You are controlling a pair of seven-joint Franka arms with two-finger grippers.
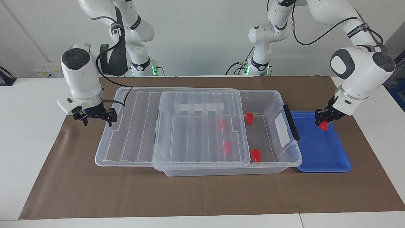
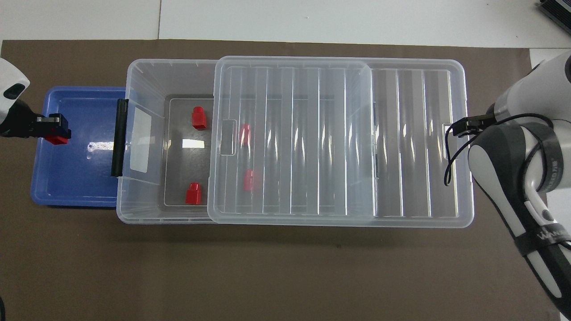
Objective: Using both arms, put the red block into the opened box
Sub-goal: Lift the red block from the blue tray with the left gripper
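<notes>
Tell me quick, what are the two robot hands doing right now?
Left gripper: shut on a red block, up over the blue tray.
Right gripper: at the edge of the box's lid; looks open.

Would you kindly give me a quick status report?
Left claw shut on red block, over blue tray. Right claw at lid edge. Lid half covers box.

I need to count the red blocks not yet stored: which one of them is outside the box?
The red block gripped by the left pincer over the blue tray; the four other blocks lie in the box.
</notes>
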